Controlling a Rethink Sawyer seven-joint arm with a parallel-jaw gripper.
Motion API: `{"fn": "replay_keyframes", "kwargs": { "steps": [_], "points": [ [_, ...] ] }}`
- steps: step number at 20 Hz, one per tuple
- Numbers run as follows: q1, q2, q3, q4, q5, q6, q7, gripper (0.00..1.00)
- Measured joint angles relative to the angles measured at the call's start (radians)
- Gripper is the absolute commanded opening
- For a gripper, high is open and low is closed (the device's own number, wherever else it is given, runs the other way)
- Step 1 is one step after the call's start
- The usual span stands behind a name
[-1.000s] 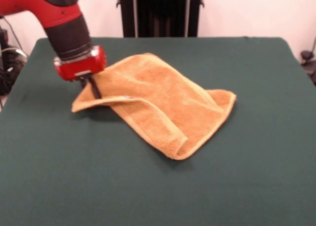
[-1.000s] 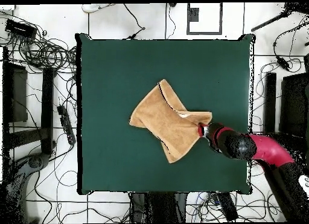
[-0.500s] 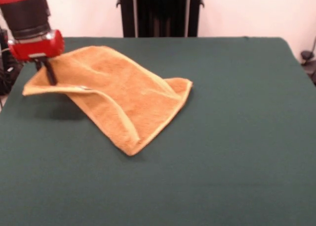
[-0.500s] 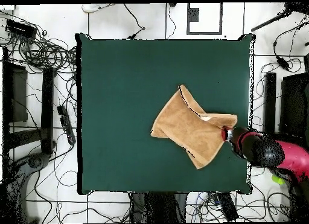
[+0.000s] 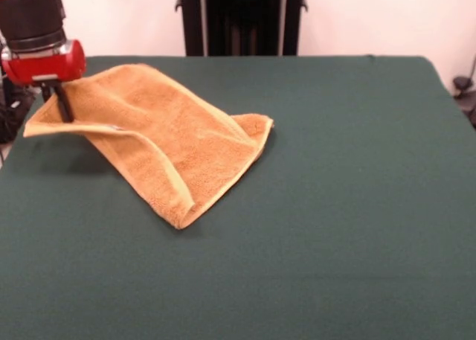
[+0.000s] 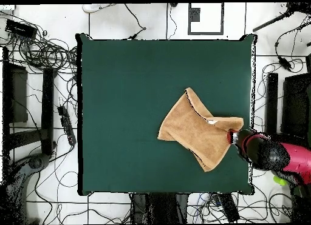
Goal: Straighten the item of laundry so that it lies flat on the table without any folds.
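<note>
The orange-tan terry towel [image 5: 163, 143] lies partly folded on the dark green table [image 5: 335, 206], at the left in the front view. One corner is lifted off the cloth. My gripper [image 5: 61, 109] is shut on that raised corner near the table's left edge. The towel's folded front edge droops to a point on the table. In the overhead view the towel [image 6: 197, 128] lies at the table's right side, with my gripper [image 6: 232, 135] at its right corner, close to the table [image 6: 121, 101] edge. A small white label [image 6: 212, 120] shows near the held corner.
The robot's black pedestal [image 5: 239, 18] stands behind the table's far edge. Cables and dark equipment [image 6: 36, 53] lie on the floor around the table. The red arm [image 6: 285, 159] reaches in over the table's right edge in the overhead view.
My gripper has pulled the held corner further toward the table's edge, left in the front view. The whole towel has slid along with it. The move has slowed in the last half second.
</note>
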Motion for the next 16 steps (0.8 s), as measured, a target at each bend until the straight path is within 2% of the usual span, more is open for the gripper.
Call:
{"fn": "replay_keyframes", "kwargs": {
  "steps": [7,11,14,15,16],
  "points": [
    [0.043,0.008,-0.022,0.000,-0.079,-0.031,0.000,0.00],
    [0.058,0.013,-0.036,0.000,-0.086,-0.052,0.000,0.00],
    [0.110,0.027,-0.098,-0.003,-0.089,-0.087,0.000,0.00],
    [0.137,0.028,-0.126,-0.004,-0.093,-0.107,0.000,1.00],
    [0.141,0.027,-0.130,-0.005,-0.094,-0.111,0.000,1.00]
  ]
}}
